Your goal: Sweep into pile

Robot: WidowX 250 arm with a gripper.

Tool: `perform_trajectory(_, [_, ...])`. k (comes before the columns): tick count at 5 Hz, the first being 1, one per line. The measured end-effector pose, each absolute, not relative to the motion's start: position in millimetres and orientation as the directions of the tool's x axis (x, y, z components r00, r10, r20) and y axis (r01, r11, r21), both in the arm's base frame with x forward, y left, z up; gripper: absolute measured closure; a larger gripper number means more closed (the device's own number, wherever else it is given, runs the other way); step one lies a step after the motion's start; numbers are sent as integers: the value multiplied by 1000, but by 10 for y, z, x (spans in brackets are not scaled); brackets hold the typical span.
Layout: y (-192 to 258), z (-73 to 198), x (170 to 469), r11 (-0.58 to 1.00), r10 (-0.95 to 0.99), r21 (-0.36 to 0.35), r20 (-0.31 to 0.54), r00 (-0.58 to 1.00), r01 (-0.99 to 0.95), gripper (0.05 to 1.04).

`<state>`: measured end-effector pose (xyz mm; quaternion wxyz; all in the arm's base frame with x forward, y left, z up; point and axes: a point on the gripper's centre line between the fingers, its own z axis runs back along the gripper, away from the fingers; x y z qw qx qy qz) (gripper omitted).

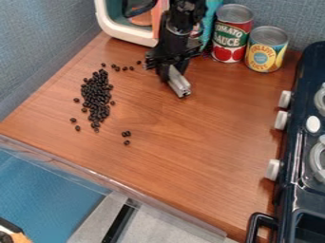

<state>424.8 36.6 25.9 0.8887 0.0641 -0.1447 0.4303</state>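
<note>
Left on the counter (209,142), we see black beans (96,95), heaped, with strays around. To their right, the gripper (171,72) hangs, closed and empty, its two silver fingers pressed together.

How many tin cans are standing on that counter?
2. The taller, with a red and green label, stands beside the shorter, yellow-labelled one, which is nearer the stove. Others might be hidden behind the arm.
</note>
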Motion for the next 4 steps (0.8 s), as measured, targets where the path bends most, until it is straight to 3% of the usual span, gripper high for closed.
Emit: perform_trajectory(4, [154, 160, 4066, 700, 675, 15, 310, 669, -714, 692])
